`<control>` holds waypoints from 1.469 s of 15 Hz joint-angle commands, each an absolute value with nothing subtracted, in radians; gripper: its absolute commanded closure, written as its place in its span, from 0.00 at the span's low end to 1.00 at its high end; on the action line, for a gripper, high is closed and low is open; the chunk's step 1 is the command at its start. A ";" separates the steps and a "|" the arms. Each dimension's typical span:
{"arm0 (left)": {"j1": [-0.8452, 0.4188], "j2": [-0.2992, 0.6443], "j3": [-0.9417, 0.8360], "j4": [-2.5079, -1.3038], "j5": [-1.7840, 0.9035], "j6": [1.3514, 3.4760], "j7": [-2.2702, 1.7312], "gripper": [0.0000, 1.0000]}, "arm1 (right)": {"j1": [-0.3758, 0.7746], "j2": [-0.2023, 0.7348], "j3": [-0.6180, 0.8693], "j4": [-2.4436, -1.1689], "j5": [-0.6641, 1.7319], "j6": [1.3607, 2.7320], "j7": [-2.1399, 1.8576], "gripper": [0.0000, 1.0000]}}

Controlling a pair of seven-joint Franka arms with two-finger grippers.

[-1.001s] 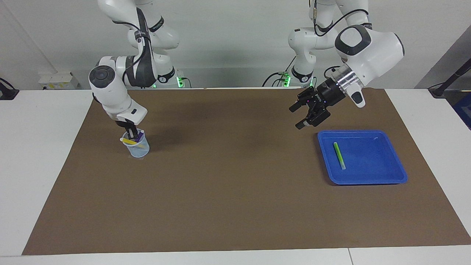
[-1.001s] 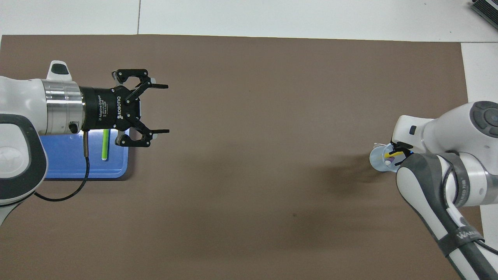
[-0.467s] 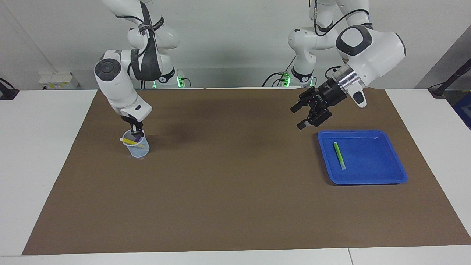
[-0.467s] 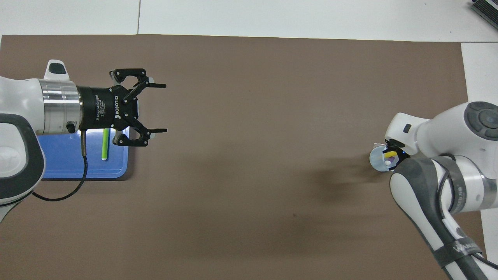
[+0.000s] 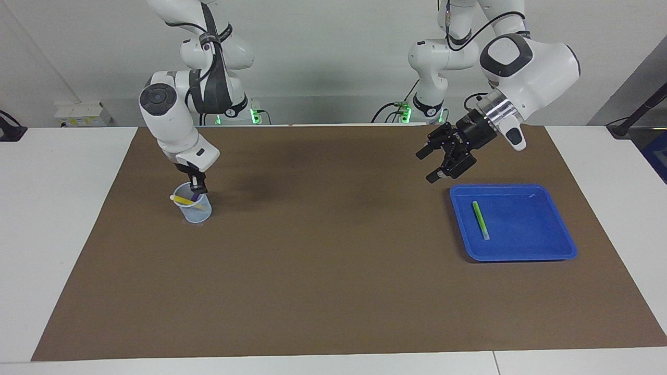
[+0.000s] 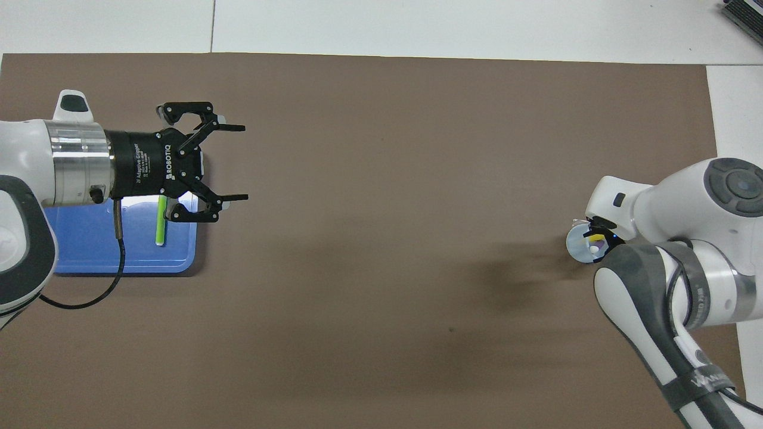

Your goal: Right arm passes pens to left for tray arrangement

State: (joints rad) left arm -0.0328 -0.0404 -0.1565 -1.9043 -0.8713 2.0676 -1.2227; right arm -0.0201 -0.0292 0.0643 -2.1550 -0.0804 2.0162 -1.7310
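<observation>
A light green pen [image 5: 480,220] [image 6: 161,221] lies in the blue tray [image 5: 521,252] [image 6: 83,244] at the left arm's end of the mat. A yellow pen [image 5: 182,200] [image 6: 595,236] and a purple pen [image 5: 194,198] stand in a small pale cup [image 5: 198,212] [image 6: 575,245] at the right arm's end. My right gripper [image 5: 197,186] hangs just over the cup's rim, right above the purple pen's top; contact is unclear. My left gripper [image 5: 426,166] [image 6: 241,162] is open and empty, in the air over the mat beside the tray's corner.
A brown mat [image 5: 333,271] covers most of the white table [image 5: 57,219]. The cup and the tray sit at opposite ends of it. The right arm's elbow [image 6: 685,298] hangs over the mat's edge near the cup.
My right gripper has risen from inside the cup to just above its rim. My left gripper has drawn back slightly toward its own end of the table, still open.
</observation>
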 commanded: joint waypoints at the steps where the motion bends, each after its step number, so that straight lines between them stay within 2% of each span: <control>1: -0.021 -0.074 -0.156 -1.942 -0.894 2.069 -1.203 0.00 | -0.037 -0.057 0.069 -2.210 -0.063 2.069 -1.763 0.51; 3: -0.021 -0.075 -0.156 -1.942 -0.894 2.069 -1.204 0.00 | -0.037 -0.066 0.069 -2.241 -0.063 2.100 -1.763 0.51; 18: -0.021 -0.081 -0.155 -1.948 -0.894 2.069 -1.207 0.00 | -0.038 -0.066 0.069 -2.240 -0.069 2.092 -1.792 0.52; 22: -0.021 -0.081 -0.153 -1.948 -0.894 2.068 -1.209 0.00 | -0.040 -0.066 0.069 -2.240 -0.069 2.094 -1.798 0.84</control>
